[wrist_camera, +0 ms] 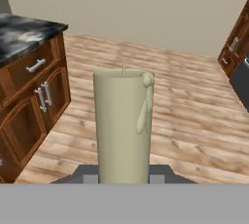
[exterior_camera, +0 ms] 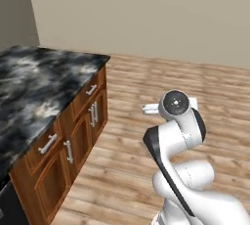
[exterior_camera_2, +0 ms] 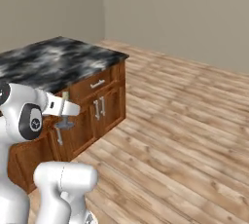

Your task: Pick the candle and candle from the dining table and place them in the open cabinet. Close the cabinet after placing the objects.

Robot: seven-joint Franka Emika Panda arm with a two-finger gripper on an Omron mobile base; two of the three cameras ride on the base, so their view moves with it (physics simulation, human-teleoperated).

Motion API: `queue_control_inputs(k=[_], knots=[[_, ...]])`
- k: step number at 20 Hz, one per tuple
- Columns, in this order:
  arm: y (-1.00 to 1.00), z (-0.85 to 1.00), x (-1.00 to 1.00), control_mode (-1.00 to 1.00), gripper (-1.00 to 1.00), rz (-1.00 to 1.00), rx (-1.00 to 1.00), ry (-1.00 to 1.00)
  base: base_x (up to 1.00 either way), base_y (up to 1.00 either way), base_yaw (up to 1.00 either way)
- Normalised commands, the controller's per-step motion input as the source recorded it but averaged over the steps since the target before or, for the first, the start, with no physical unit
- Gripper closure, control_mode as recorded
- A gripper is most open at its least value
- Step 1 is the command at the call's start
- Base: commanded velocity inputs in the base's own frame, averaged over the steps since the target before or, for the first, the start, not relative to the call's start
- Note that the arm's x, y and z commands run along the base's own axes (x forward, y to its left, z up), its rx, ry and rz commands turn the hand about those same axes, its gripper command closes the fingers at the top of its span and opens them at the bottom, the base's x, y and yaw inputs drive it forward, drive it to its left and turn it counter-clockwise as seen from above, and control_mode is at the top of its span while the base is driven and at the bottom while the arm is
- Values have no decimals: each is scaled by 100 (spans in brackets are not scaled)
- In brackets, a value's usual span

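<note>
My gripper (wrist_camera: pixel 124 179) is clamped on one cream candle (wrist_camera: pixel 123 125) over bare wood floor (wrist_camera: pixel 194 116); the dining table (exterior_camera: pixel 34 87) stands left, nothing ahead.

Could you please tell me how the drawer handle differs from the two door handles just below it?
The drawer handle lies horizontal; the door handles stand vertical. The drawer handle is single; the door handles are a side-by-side pair on two doors. Both are silver bars on brown wood.
</note>
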Motion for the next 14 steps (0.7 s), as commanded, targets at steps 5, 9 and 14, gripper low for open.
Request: queue_control_inputs(k=[5, 9, 14], knots=[[0, 0, 0, 100, 100, 0, 0, 0, 2, 0, -52], [0, 0, 0, 100, 100, 0, 0, 0, 2, 0, -51], [0, 0, 0, 100, 100, 0, 0, 0, 12, 5, -47]])
